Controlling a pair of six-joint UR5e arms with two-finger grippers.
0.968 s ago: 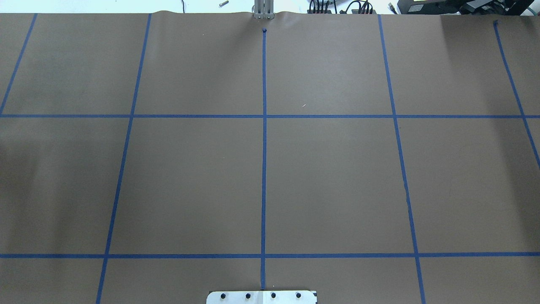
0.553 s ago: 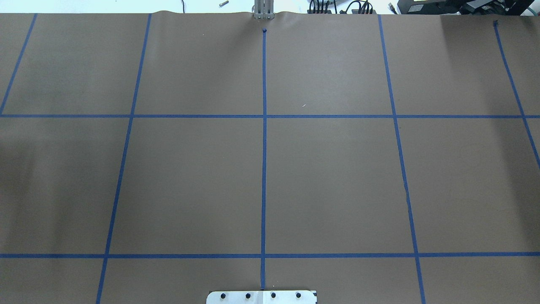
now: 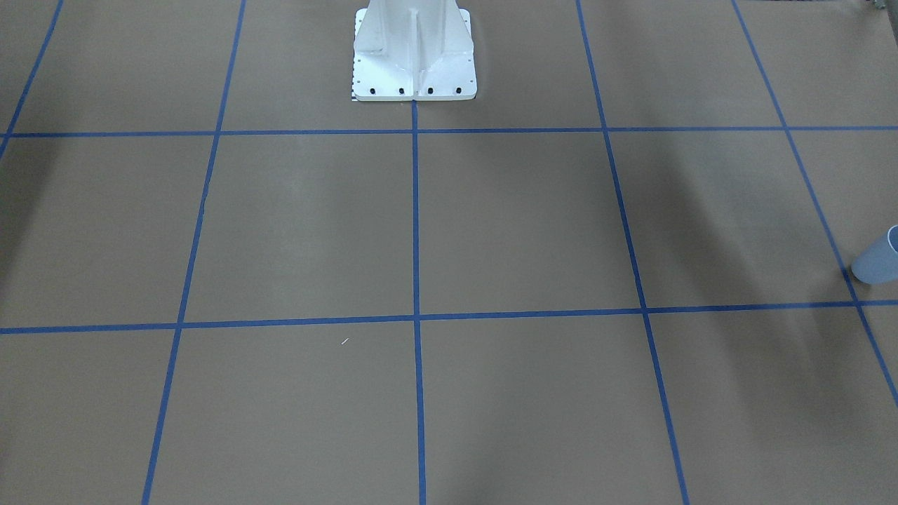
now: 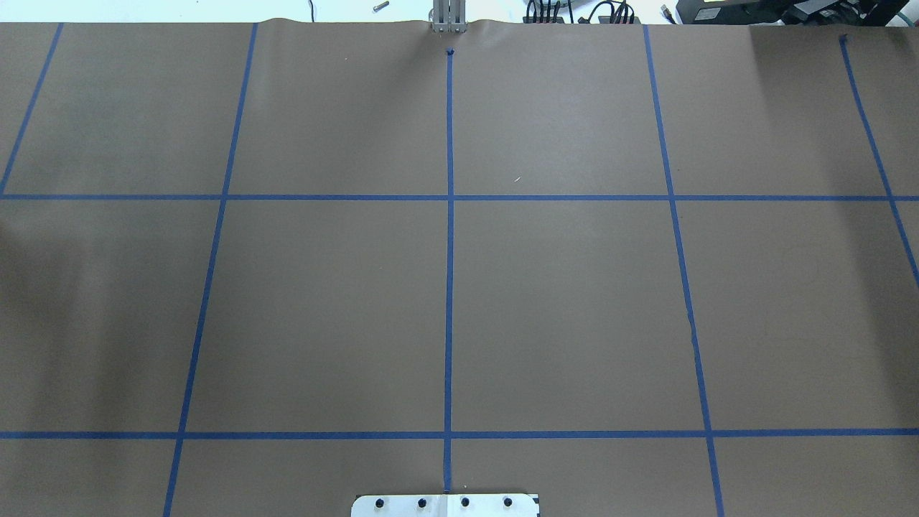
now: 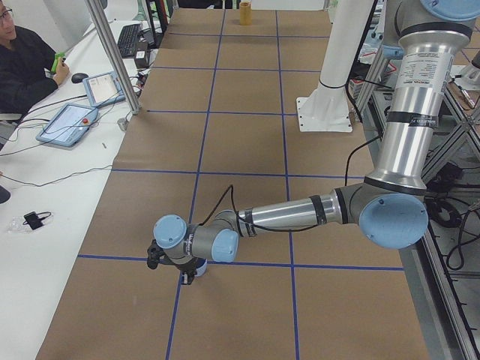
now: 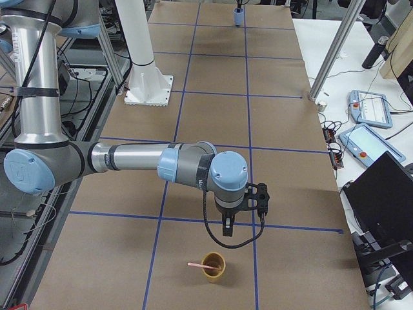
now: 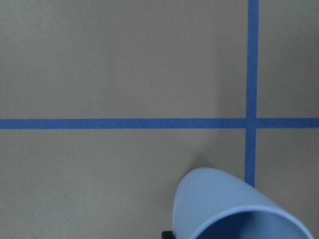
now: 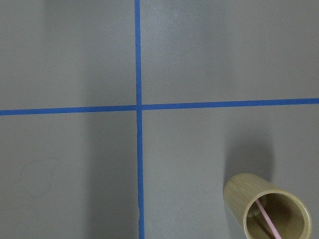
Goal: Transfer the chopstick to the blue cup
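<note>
The blue cup (image 3: 878, 261) stands at the table's end on my left. In the left wrist view it (image 7: 234, 211) fills the bottom right. My left gripper (image 5: 189, 271) hangs low over it in the exterior left view; it is shut. A single pink chopstick (image 8: 269, 224) leans inside a tan wooden cup (image 8: 266, 211) at the other end of the table. My right gripper (image 6: 227, 230) hovers just behind that cup (image 6: 213, 266), apart from it; I cannot tell its state. A dark fingertip shows at the bottom edge of the left wrist view.
Brown paper with a blue tape grid (image 4: 449, 197) covers the table. The white robot base (image 3: 414, 56) stands at the middle of the near edge. A metal post (image 5: 112, 60), tablets and a seated operator (image 5: 22, 60) are along the far side.
Neither arm nor any object shows in the overhead frames. Only the faint shadow at the left edge shifts a little.
</note>
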